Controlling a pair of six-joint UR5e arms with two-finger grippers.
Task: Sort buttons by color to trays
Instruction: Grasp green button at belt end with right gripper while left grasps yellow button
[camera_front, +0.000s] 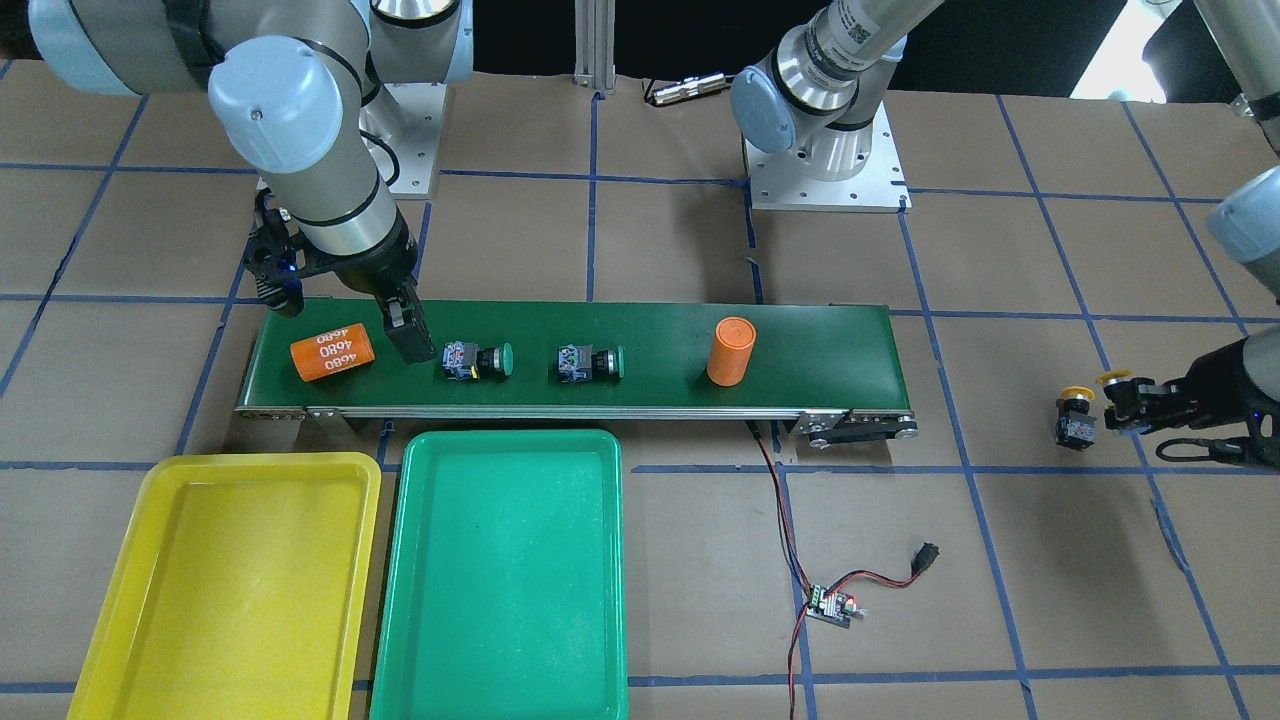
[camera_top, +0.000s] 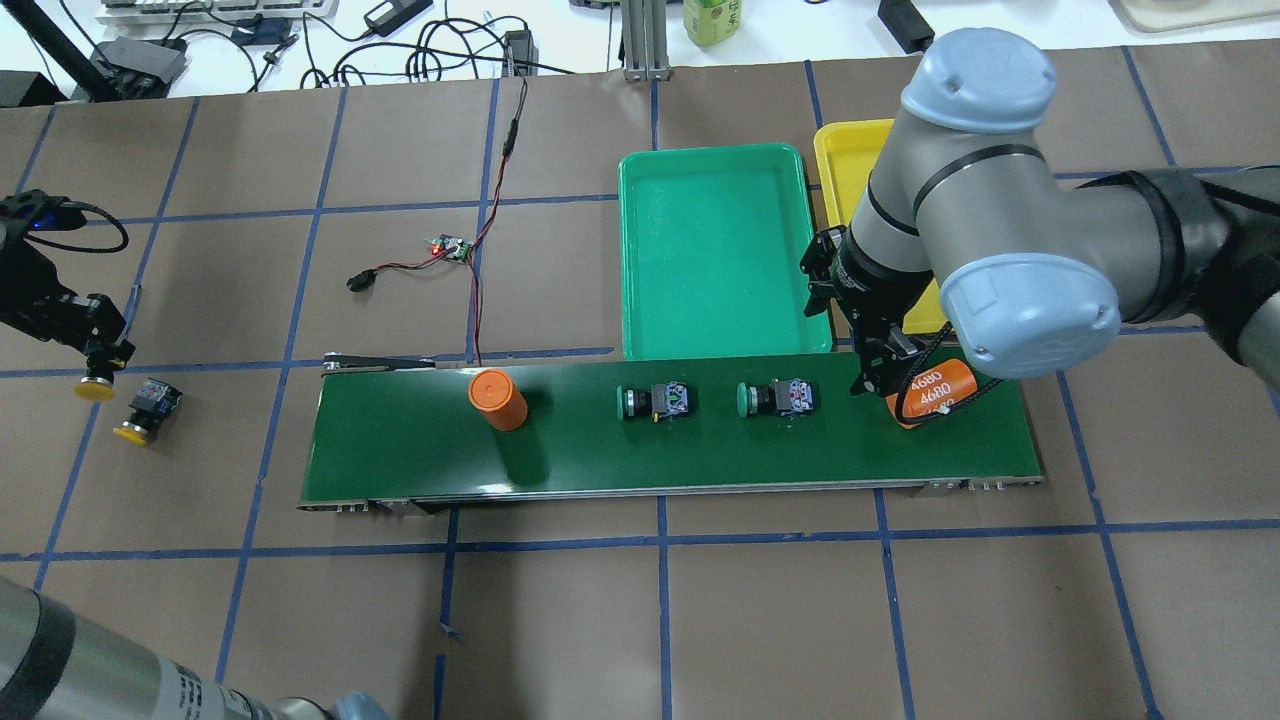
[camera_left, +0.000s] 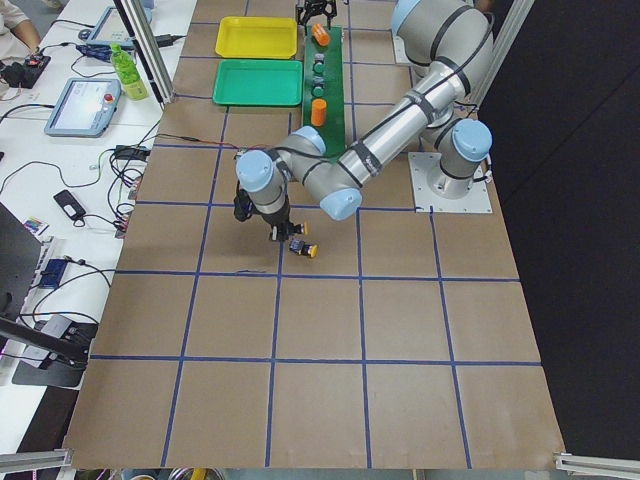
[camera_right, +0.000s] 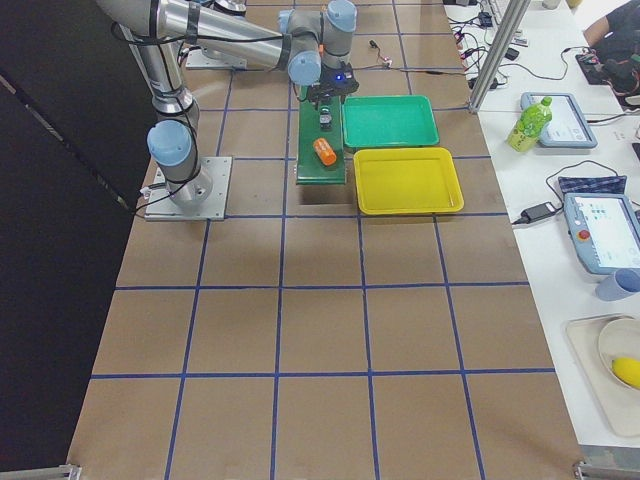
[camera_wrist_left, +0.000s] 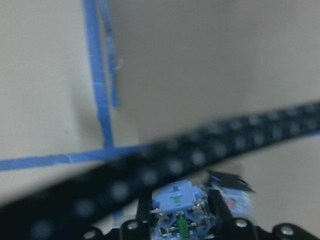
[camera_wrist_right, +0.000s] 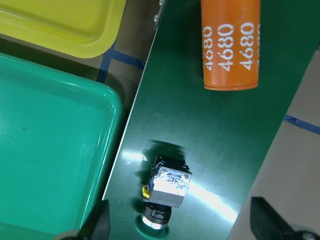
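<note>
Hovering right gripper (camera_top: 880, 370) over the green button (camera_wrist_right: 167, 191) nearest the lying orange cylinder (camera_front: 332, 352) on conveyor belt (camera_front: 660, 335), with fingers (camera_wrist_right: 272, 225) spread wide, gripping nothing. Pinching a yellow button (camera_wrist_left: 177, 210) in left gripper (camera_top: 97, 360), with fingers closed onto its blue block, cap end away from wrist, off the belt's other end. Lifted, not touching tabletop (camera_front: 1000, 600). Leaving second yellow button (camera_front: 1075, 422) lying on tabletop just beside that gripper, second green button (camera_front: 588, 364) mid-belt. Counting zero buttons in yellow tray (camera_front: 255, 462) or green tray (camera_front: 510, 437); judging sort as barely started.

Likely failure modes, as estimates:
- Clipping the cylinder on descent: lies just beside target, could roll and shove it.
- Closing near the round cap of a sideways button: likely to pivot or squirt out; better across the flat body.
- Missing after any belt creep: looks powered, judging by lit red dot on controller board (camera_front: 833, 605).
- Hauling held yellow button to its tray: well apart, past whole belt, into right arm's space; collision without sequencing.
- Releasing near adjoining edges of trays, set just beside each other: wrong colour bin; aim well inside rim.
</note>
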